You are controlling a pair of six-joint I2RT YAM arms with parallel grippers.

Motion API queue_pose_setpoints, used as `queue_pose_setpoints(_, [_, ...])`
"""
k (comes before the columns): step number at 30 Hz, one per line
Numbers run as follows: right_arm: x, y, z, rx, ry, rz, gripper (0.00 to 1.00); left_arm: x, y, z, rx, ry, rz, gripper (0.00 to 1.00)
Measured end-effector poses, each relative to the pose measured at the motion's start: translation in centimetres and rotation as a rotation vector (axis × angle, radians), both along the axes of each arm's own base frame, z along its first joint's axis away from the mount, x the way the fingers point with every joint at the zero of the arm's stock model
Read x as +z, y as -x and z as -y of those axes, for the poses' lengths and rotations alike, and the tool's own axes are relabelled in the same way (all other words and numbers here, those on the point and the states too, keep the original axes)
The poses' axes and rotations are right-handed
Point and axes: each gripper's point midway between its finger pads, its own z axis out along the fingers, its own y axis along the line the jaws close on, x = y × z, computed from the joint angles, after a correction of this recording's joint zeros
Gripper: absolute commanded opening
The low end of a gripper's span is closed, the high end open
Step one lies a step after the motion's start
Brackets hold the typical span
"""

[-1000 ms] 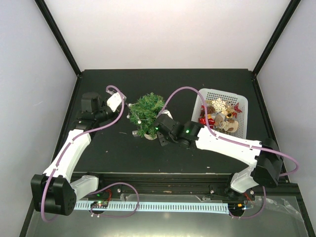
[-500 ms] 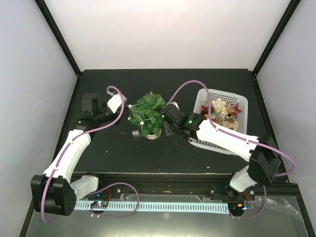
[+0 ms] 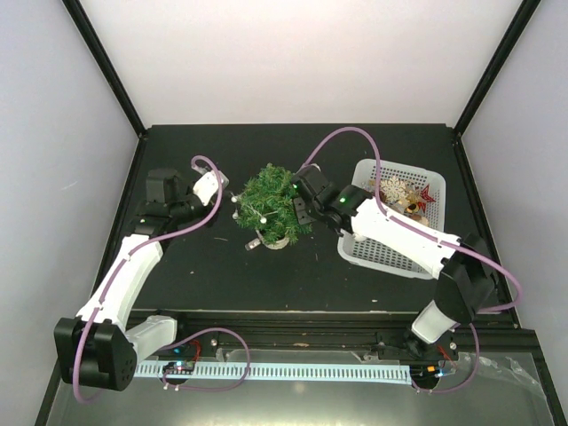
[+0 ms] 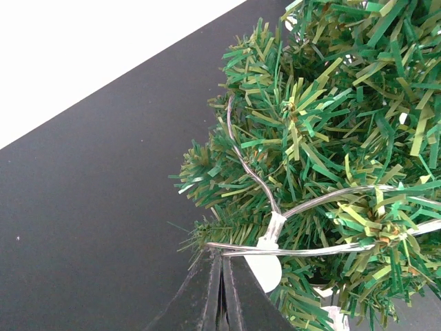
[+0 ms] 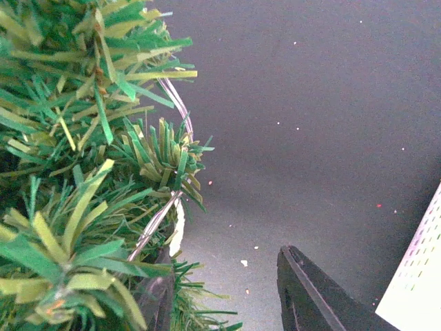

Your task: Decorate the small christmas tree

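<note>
The small christmas tree (image 3: 272,204) stands mid-table on its white pot (image 3: 276,240), a clear-wired light string (image 4: 310,249) with a white bulb (image 4: 265,265) draped over its branches (image 4: 324,124). My left gripper (image 3: 227,197) is at the tree's left side. Its jaws are shut (image 4: 222,256) with the string's wire caught at the very tips. My right gripper (image 3: 299,202) is pressed to the tree's right side and stands open (image 5: 231,296). Foliage (image 5: 76,138) buries one of its fingers. The other finger (image 5: 310,296) is free, and bare table and a few sprigs show between them.
A white mesh basket (image 3: 368,253) with several ornaments (image 3: 399,200) sits right of the tree, under my right forearm; its corner (image 5: 413,276) shows in the right wrist view. A small white piece (image 3: 251,244) lies by the pot. Black frame posts bound the table.
My right gripper swung from beside the pot up to the tree's right side. The tree shifted slightly right. The left arm barely moved.
</note>
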Motion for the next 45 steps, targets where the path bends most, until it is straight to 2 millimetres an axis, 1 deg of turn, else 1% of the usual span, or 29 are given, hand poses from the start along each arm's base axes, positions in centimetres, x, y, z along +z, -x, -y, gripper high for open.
queue_pose_setpoints(3, [0.1, 0.3, 0.1, 0.004, -0.003, -0.006, 0.44, 0.3, 0.1, 0.0, -0.003, -0.004, 0.011, 0.04])
queue_pose_setpoints(7, [1.0, 1.3, 1.1, 0.003, -0.026, 0.0, 0.45, 1.6, -0.2, -0.1, -0.001, -0.01, 0.047, 0.03])
queue_pose_setpoints(10, [2.7, 2.3, 1.9, 0.005, -0.054, 0.019, 0.45, 2.7, -0.6, -0.3, 0.013, -0.018, 0.076, 0.03])
queue_pose_setpoints(13, [4.7, 3.2, 2.1, 0.022, -0.094, 0.046, 0.46, 3.2, -0.8, -0.4, 0.021, -0.021, 0.093, 0.03])
queue_pose_setpoints(15, [5.7, 4.0, 2.0, 0.043, -0.115, 0.056, 0.46, 3.3, -0.9, -0.4, 0.02, -0.02, 0.098, 0.04])
queue_pose_setpoints(17, [6.1, 5.0, 1.5, 0.073, -0.122, 0.054, 0.46, 3.4, -0.9, -0.3, 0.018, -0.018, 0.101, 0.04])
queue_pose_setpoints(22, [6.1, 6.8, -0.3, 0.141, -0.114, 0.034, 0.46, 4.1, -0.9, -0.1, 0.006, -0.009, 0.123, 0.05])
queue_pose_setpoints(26, [5.8, 8.3, -2.1, 0.192, -0.11, 0.018, 0.5, 3.8, -1.3, 0.0, 0.0, -0.011, 0.117, 0.05])
queue_pose_setpoints(28, [5.3, 8.9, -2.8, 0.207, -0.106, 0.003, 0.55, 3.1, -1.7, 0.0, -0.001, -0.015, 0.099, 0.05])
queue_pose_setpoints(30, [4.6, 9.3, -3.5, 0.217, -0.093, -0.016, 0.62, 2.4, -2.0, 0.0, -0.002, -0.018, 0.081, 0.05])
queue_pose_setpoints(34, [2.9, 9.4, -3.8, 0.193, -0.068, -0.057, 0.69, 1.7, -2.3, 0.1, -0.003, -0.02, 0.058, 0.04])
queue_pose_setpoints(37, [2.3, 9.3, -3.8, 0.175, -0.064, -0.073, 0.72, 1.7, -2.3, 0.1, -0.004, -0.019, 0.061, 0.04])
queue_pose_setpoints(39, [2.4, 9.4, -3.8, 0.168, -0.069, -0.075, 0.73, 1.8, -2.3, 0.1, -0.005, -0.018, 0.063, 0.04])
queue_pose_setpoints(42, [3.0, 9.4, -4.2, 0.159, -0.088, -0.069, 0.77, 1.8, -2.4, 0.1, -0.005, -0.018, 0.065, 0.04])
queue_pose_setpoints(45, [3.7, 9.6, -4.7, 0.153, -0.111, -0.062, 0.84, 1.9, -2.4, 0.1, -0.004, -0.016, 0.066, 0.04])
